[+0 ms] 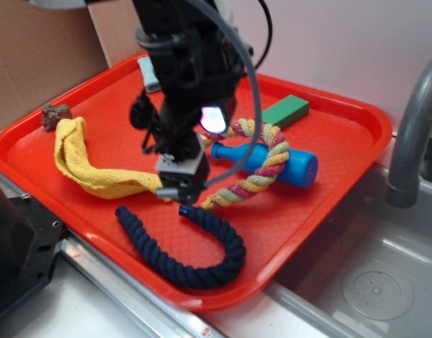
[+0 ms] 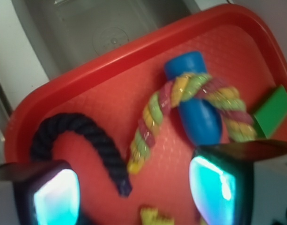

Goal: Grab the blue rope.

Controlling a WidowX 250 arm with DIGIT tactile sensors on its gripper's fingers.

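I'm on approach: gripper (image 1: 179,190) spread, empty, above the blue rope (image 1: 191,246) end. Next I'd descend and pinch.

Bare tray (image 1: 321,204) right of blue rope (image 1: 194,260); pastel rope (image 1: 254,179) end apparently just beside its near tip.

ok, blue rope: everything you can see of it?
The blue rope is thick, dark navy, twisted, cotton-looking. It lies flat in a U on the red tray near its front edge, both ends pointing inward. One end sits just below the gripper, whose fingers are spread, and near the pastel rope's end. Nothing grips it.
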